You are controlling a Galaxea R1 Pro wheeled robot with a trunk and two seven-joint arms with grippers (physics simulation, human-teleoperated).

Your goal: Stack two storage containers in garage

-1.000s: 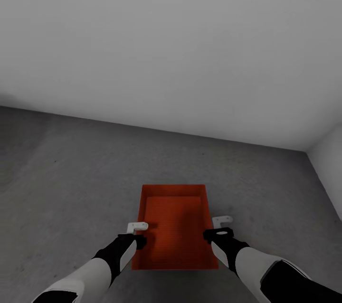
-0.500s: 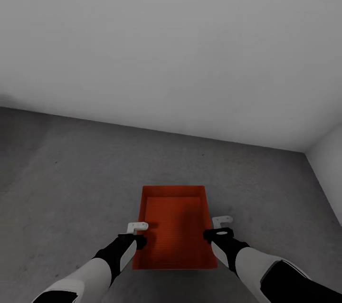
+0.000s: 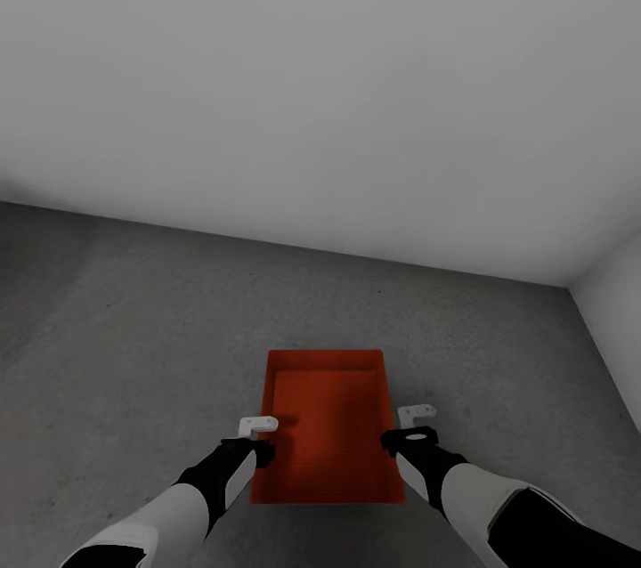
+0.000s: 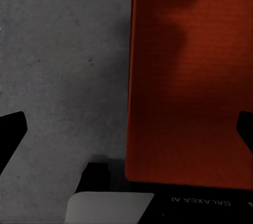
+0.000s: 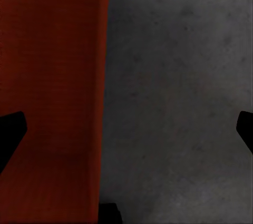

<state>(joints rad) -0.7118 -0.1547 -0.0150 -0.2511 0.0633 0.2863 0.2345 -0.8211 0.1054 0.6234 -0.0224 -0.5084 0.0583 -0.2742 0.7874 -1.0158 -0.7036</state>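
Barely anything moves — bin (image 3: pixel 328 426) sinks slightly between spread left gripper (image 3: pixel 255 442) and right gripper (image 3: pixel 411 427); withdraw straight up off floor (image 3: pixel 133 328).

Orange-red storage container (image 3: pixel 326 426); mottled grey floor (image 3: pixel 133 328)

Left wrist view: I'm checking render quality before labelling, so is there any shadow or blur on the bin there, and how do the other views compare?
Left wrist view: a soft dark shadow lies across the orange-red rectangular plastic bin. Right wrist view: the bin is dim and deep red, the rough grey concrete floor mottled and soft. Head view: even flat light, no glare, mildly blurred.
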